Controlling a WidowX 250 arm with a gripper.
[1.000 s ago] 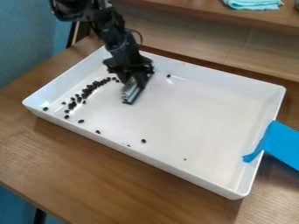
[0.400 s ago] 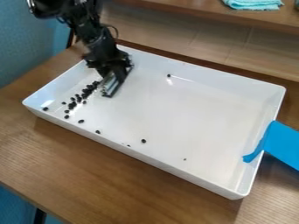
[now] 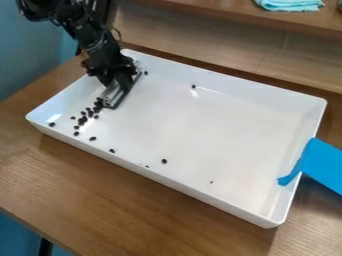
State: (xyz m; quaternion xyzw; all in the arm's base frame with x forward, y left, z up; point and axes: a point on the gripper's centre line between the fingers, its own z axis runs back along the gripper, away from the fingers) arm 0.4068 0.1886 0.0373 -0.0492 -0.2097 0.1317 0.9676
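Where gripper (image 3: pixel 109 103) ends, beans (image 3: pixel 83 120) run diagonally

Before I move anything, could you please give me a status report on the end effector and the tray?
End effector low in white tray. Dark pieces clustered beside it, others scattered. Blue strip over tray's picture-right rim, away from end effector.

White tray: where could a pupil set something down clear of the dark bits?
The tray's widest bare patch lies between the lone far bit, the near-middle bit and the blue strip. The wooden table is bare along the tray's near wall. The left end is crowded: dark bits cluster by the hand.
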